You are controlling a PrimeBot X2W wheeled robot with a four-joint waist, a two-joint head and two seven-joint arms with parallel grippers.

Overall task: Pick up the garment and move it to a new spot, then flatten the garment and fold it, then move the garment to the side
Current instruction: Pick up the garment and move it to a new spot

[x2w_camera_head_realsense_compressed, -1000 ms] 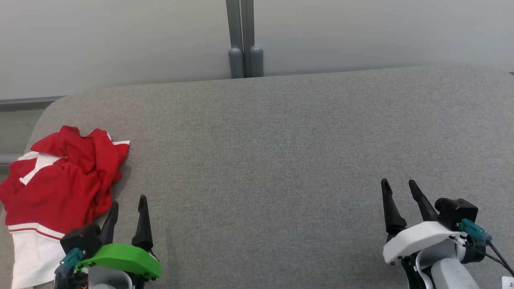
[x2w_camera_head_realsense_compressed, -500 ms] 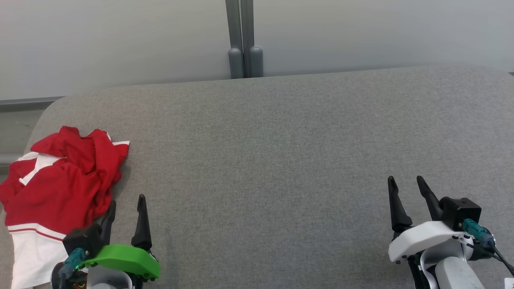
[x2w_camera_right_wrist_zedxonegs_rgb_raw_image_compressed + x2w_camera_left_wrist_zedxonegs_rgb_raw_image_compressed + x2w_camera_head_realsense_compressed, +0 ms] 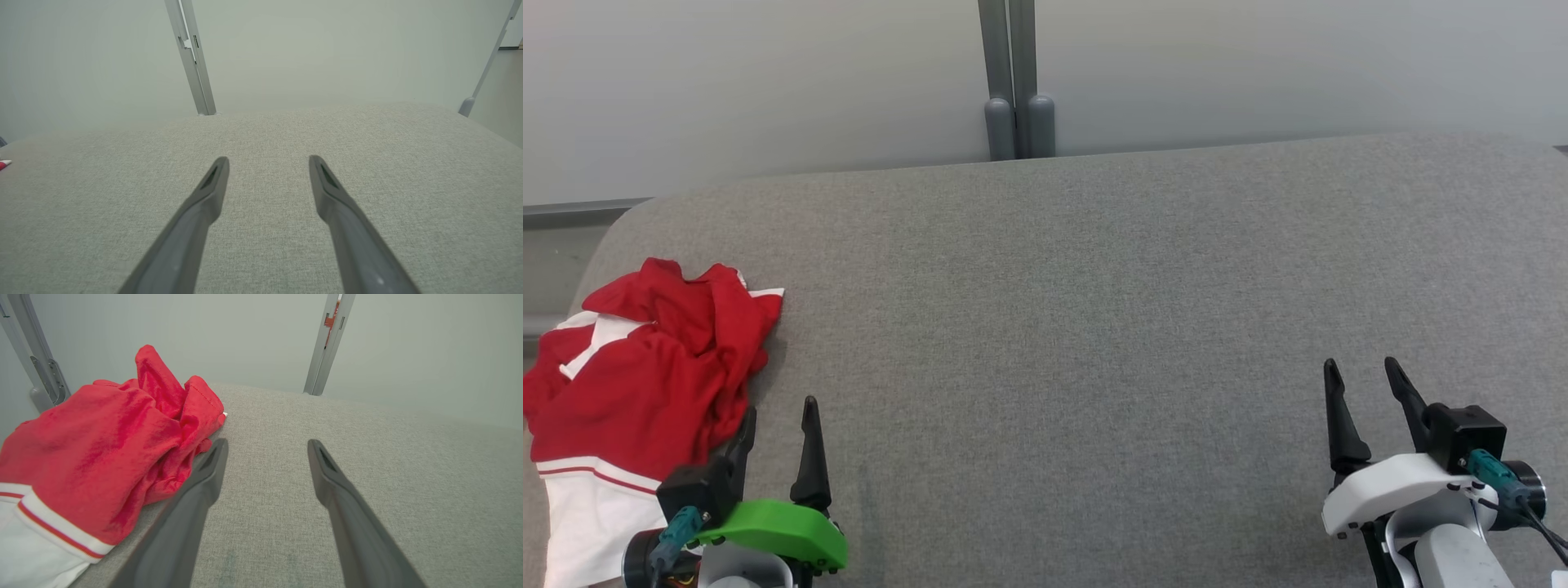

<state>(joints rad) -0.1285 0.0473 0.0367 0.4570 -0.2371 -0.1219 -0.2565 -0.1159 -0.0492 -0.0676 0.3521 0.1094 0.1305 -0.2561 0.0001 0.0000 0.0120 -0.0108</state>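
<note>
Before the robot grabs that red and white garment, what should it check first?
1. Left gripper open: ok.
2. Right gripper open, holding nothing: ok.
3. Red and white garment in view, crumpled at the left end of the grey padded surface: ok.
4. Garment between the left jaws: not ok; it lies beside them.
5. Left gripper's finger touching the cloth: cannot tell.
6. Bare surface to the right for a new spot: ok.
</note>
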